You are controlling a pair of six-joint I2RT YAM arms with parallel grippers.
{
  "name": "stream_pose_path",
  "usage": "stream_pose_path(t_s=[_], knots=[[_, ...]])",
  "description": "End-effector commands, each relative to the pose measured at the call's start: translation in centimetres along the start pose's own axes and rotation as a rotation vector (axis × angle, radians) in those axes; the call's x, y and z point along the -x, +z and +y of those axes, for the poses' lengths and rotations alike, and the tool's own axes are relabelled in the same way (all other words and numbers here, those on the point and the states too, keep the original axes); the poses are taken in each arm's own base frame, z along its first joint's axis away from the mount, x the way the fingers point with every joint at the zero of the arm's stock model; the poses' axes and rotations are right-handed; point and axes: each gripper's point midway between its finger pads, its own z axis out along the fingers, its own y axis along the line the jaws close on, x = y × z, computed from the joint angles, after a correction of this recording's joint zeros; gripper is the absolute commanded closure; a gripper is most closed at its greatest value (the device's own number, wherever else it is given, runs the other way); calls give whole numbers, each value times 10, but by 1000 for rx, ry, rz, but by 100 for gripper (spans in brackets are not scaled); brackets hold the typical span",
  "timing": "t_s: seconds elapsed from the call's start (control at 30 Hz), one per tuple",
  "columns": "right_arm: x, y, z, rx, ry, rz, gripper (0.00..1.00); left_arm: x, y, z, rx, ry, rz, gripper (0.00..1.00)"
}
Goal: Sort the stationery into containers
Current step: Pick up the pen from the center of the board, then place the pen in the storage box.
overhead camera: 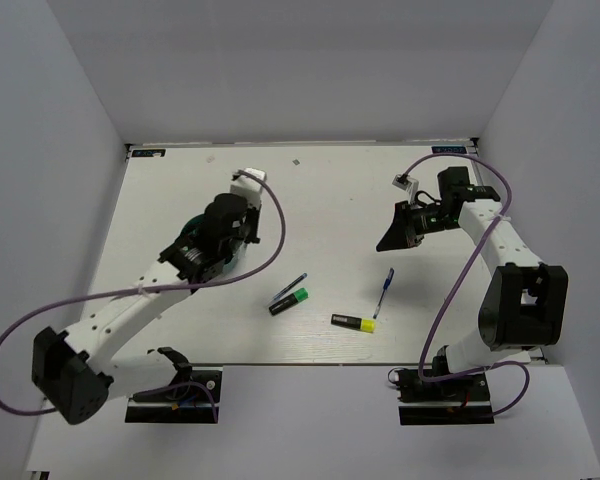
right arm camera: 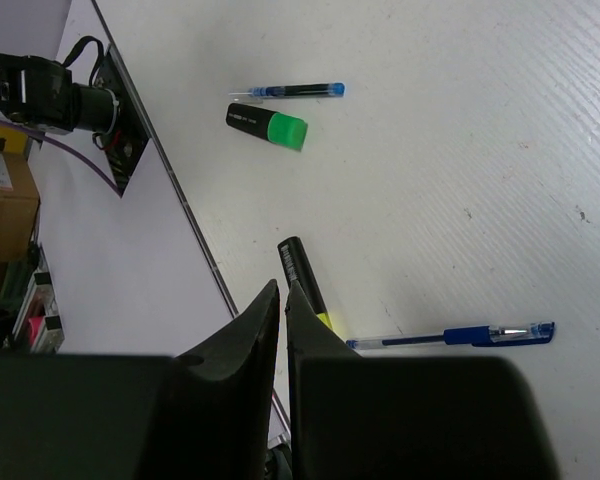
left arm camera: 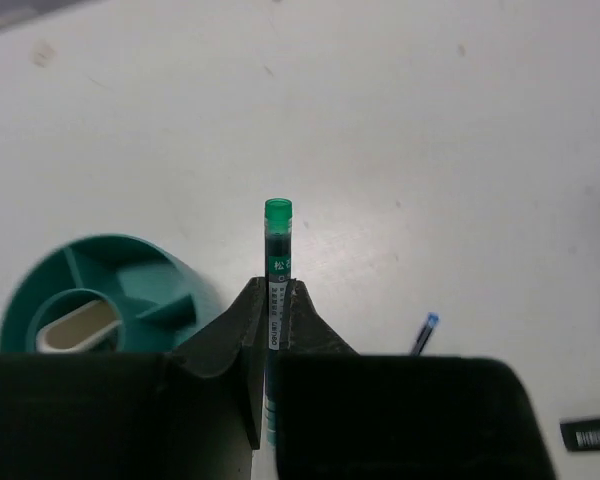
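Two chunky black-bodied highlighters lie on the white counter (overhead camera: 180, 180): one green-capped highlighter (overhead camera: 290, 301) and one yellow-capped highlighter (overhead camera: 353, 322). There are three slim pens: one clear-barrelled blue pen (right arm camera: 450, 337), one thinner dark blue-tipped pen (right arm camera: 290, 91) and one teal-capped black pen (left arm camera: 277, 255). There is one round teal plastic desk organiser (left arm camera: 192, 290), holding what seems a single pale oblong piece (left arm camera: 78, 325), though its other compartments are poorly seen.

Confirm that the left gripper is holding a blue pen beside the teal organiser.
Not blue. The left wrist view shows the left gripper holding a green-capped pen beside the teal organiser. The blue pens lie on the table.
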Motion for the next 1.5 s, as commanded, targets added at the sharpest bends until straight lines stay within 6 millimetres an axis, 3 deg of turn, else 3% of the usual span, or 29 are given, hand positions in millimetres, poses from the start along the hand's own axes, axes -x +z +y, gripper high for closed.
stream_pose_path(t_s=[0.0, 0.07, 0.17, 0.47, 0.67, 1.1, 1.3, 1.37, 1.47], knots=[[0, 0, 2, 23, 9, -7, 91, 6, -7, 43, 183, -24, -81, 100], [0, 1, 2, 27, 19, -5, 91, 5, -6, 64, 243, -40, -104, 100], [-2, 2, 1, 27, 22, 0, 91, -1, -1, 77, 285, -49, -105, 100], [-3, 2, -1, 38, 25, 2, 91, -9, 17, 98, 367, -49, -122, 100], [-5, 5, -2, 47, 31, 11, 91, -8, 20, 98, 351, -53, -131, 100], [-6, 5, 1, 79, 21, 11, 91, -11, 47, 103, 370, -2, -186, 100], [-8, 7, 4, 107, 24, 17, 90, -28, 48, 102, 364, 12, -171, 100], [-8, 7, 5, 120, 21, 17, 88, -32, 47, 102, 364, -2, -168, 93], [-8, 6, 7, 132, 16, 14, 83, -40, 45, 102, 363, -13, -156, 74]])
